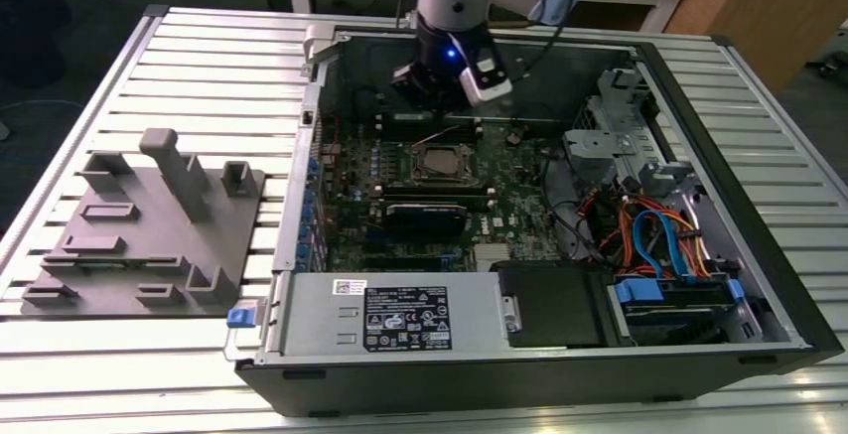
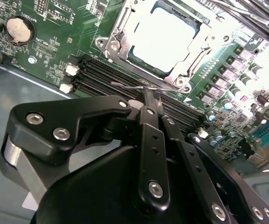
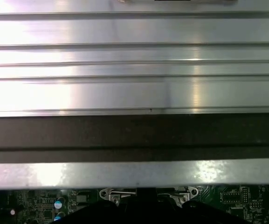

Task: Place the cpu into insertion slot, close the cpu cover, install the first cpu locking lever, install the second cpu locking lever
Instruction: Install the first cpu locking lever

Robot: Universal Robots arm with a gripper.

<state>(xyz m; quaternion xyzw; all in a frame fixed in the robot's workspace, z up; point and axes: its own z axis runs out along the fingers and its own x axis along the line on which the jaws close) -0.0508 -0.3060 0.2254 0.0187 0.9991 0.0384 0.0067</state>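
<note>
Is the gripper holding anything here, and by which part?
The gripper is shut on nothing, its tips just by a thin wire locking lever beside the cpu cover.

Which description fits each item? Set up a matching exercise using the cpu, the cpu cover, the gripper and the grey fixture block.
Items:
1. cpu
2. cpu cover
3. gripper
4. grey fixture block

Descriptions:
A. shut, tips by the thin wire lever
B. outside the computer case, on the slatted table
C. seated in the socket, silver top showing
D. metal frame lying around the chip

Pairs: 1-C, 2-D, 3-A, 4-B

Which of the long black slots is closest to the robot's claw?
The memory slot nearest the cpu: it runs right beside the gripper; the others lie farther from the chip.
</note>
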